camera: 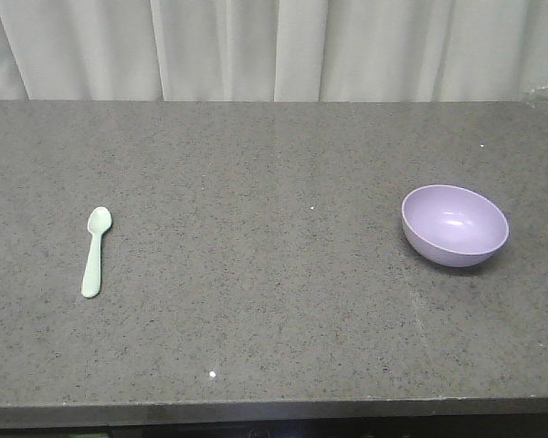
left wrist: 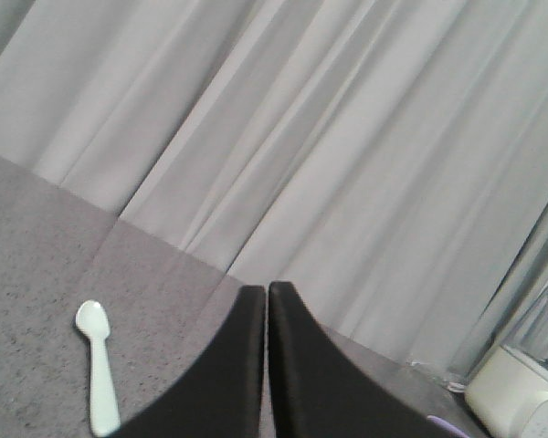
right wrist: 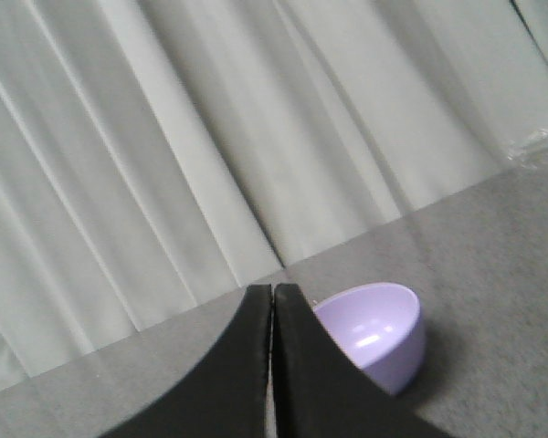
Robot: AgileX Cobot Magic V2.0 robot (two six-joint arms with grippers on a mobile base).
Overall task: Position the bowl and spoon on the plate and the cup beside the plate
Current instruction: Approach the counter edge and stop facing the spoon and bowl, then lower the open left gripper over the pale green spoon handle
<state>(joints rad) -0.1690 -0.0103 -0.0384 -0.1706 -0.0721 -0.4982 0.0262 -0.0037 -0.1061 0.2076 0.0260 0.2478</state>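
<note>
Left pincer (left wrist: 267,288) is sitting clenched on my wrist feed, its two dark fingers (left wrist: 233,365) closing tip to tip along a thin seam and gripping nothing. Right pincer (right wrist: 272,288) is doing the same on its own feed: clenched and empty.

From the front camera I am looking at a grey speckled tabletop (camera: 274,164) running up to a pale pleated curtain (camera: 274,46). The spoon (camera: 95,252) is lying flat on the left part of the tabletop, its scoop pointing toward the curtain and its handle pointing toward the near edge. The bowl (camera: 455,225) is sitting far to the right, open side up and holding nothing, well apart from the spoon.

On the left wrist feed the spoon is showing to the left of the fingers, clear of them. I am also catching a whitish appliance (left wrist: 521,388) with a clear top at the far right edge of that feed, though I cannot tell what it is. On the right wrist feed the bowl is sitting just to the right of the fingers, with its left side partly hidden behind one of them.
</note>
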